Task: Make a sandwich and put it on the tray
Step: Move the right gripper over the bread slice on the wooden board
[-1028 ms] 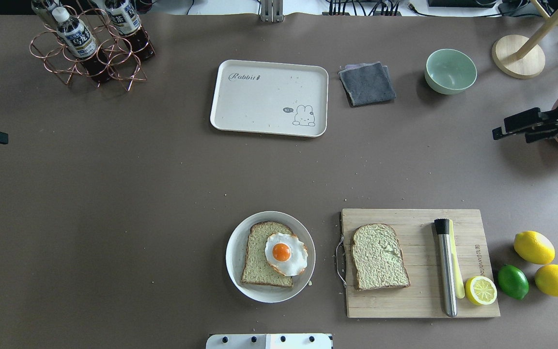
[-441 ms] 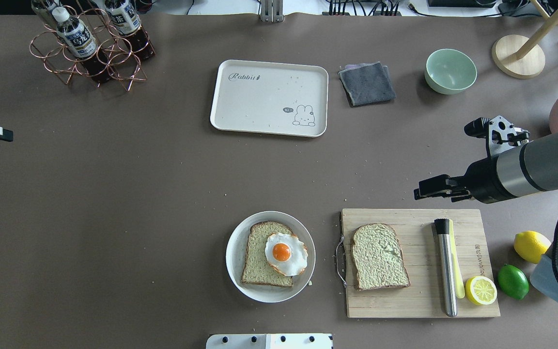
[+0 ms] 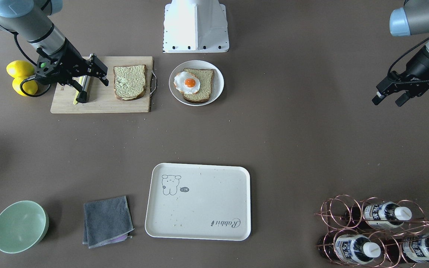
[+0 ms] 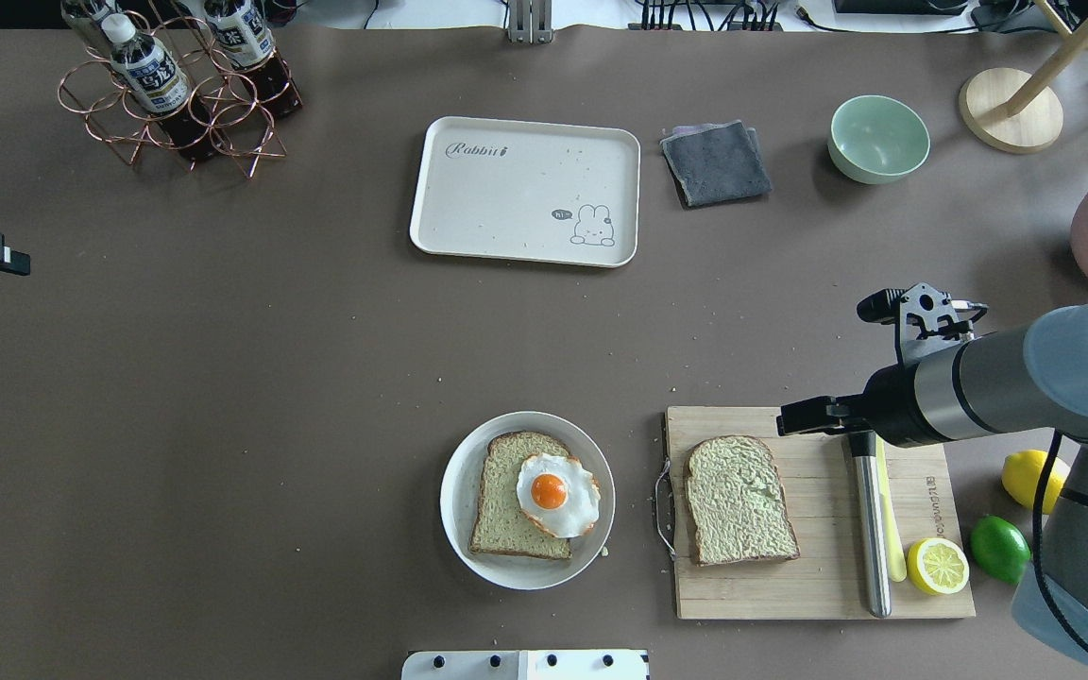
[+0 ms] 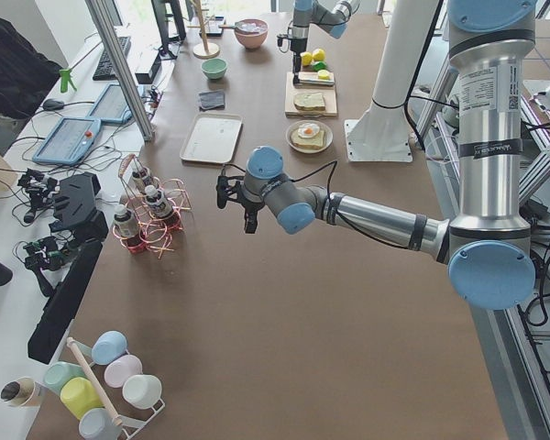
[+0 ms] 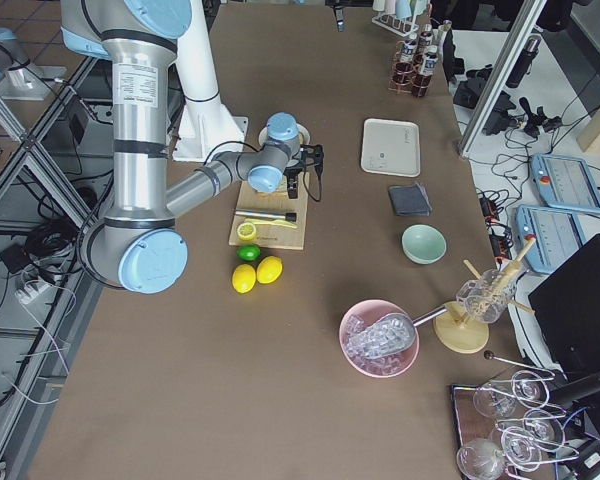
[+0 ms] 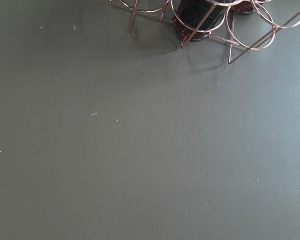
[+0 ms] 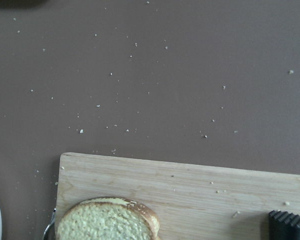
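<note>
One bread slice (image 4: 740, 501) lies on the wooden cutting board (image 4: 818, 586); it also shows in the front view (image 3: 129, 82) and the right wrist view (image 8: 107, 220). The other slice (image 4: 506, 496) lies on the round white plate (image 4: 454, 510) with the fried egg (image 4: 556, 494) on top. The cream tray (image 4: 525, 189) sits empty at the far middle. My right gripper (image 3: 99, 70) is open and empty, above the board's far edge, right of the loose slice. My left gripper (image 3: 387, 100) is open and empty at the table's left edge.
A steel-handled tool (image 4: 870, 529), half a lemon (image 4: 938, 565), a lime (image 4: 999, 548) and a lemon (image 4: 1030, 477) lie right of the loose slice. A grey cloth (image 4: 716, 162) and green bowl (image 4: 877, 139) sit right of the tray. A bottle rack (image 4: 176, 85) stands far left.
My right arm has swung in from the table's right edge, toward me and leftward, to the board's far edge. My left gripper has barely shifted. Bread, egg and tray have not moved.
</note>
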### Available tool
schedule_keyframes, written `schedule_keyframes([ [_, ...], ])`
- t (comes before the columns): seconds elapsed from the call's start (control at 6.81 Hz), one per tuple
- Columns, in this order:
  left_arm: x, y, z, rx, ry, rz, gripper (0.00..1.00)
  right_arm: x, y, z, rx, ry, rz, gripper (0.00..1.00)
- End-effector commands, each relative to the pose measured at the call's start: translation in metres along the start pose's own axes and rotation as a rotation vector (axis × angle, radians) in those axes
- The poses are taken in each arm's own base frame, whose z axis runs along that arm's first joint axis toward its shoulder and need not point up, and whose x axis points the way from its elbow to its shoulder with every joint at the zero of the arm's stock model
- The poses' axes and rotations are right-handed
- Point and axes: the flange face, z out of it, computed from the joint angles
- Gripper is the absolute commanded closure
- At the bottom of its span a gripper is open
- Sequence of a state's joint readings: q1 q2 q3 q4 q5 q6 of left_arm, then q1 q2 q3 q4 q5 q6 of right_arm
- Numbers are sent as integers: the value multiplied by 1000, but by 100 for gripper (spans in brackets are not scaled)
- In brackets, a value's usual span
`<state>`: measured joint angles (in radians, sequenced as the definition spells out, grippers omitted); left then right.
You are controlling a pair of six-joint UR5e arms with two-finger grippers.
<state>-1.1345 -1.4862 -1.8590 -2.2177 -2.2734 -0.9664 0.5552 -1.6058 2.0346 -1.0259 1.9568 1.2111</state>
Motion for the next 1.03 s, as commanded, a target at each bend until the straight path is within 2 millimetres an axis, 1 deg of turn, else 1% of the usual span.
schedule_keyframes([
  [0.0,2,-1,0,0,2,2,2,-19,29,24,-2,14,-7,1],
  [0.15,1,-1,0,1,0,2,2,-23,39,31,1,22,-24,2],
  [0.29,1,-1,0,1,0,2,2,-25,46,36,6,30,-34,4],
  [0.44,1,-1,0,2,1,3,2,-20,49,40,6,44,-34,14],
  [0.59,1,-1,0,2,1,3,2,-23,51,45,5,45,-39,16],
  [0.73,3,-2,0,3,3,5,2,-22,55,52,11,58,-46,21],
  [0.88,3,-3,0,3,3,5,2,-25,59,56,12,58,-54,21],
])
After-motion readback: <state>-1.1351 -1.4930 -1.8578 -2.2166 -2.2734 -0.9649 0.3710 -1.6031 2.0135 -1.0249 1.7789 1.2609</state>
